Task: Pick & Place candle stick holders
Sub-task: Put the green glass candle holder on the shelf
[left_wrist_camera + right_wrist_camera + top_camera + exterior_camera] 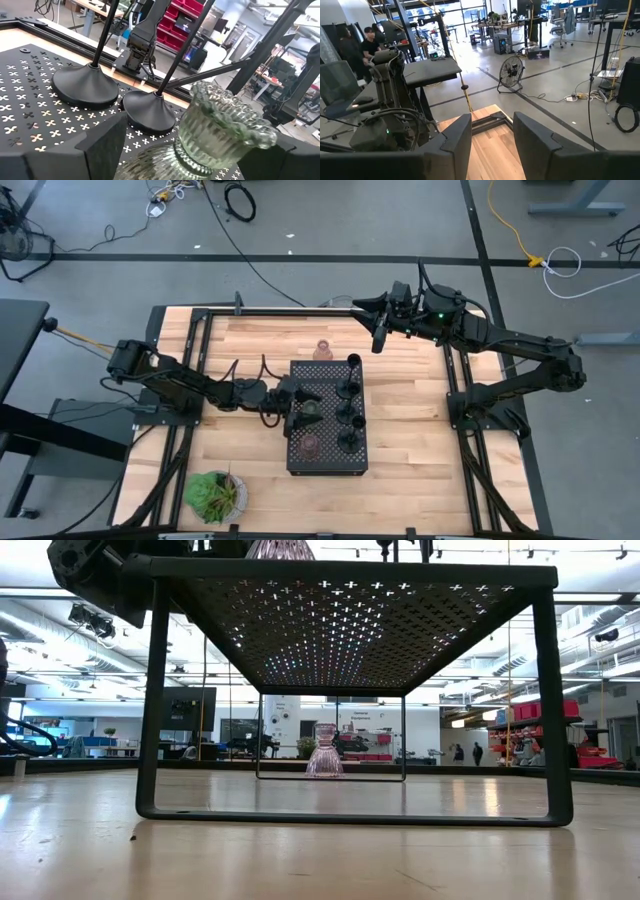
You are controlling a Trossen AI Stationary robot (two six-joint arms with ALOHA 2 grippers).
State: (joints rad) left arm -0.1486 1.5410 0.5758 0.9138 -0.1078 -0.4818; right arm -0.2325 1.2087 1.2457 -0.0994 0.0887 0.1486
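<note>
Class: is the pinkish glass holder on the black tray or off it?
Off: the pinkish holder stands upright on the table beyond the tray.

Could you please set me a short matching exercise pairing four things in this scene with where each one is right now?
Things:
1. olive-green holder
2. pinkish holder
3. leafy plant
4. right gripper

Places:
A. on the bare wood, off the tray's far edge
B. raised over the table's far edge, holding nothing
C. on the black perforated tray, between the left gripper's open fingers
D. near corner of the table on the left arm's side

Pairs: 1-C, 2-A, 3-D, 4-B
</note>
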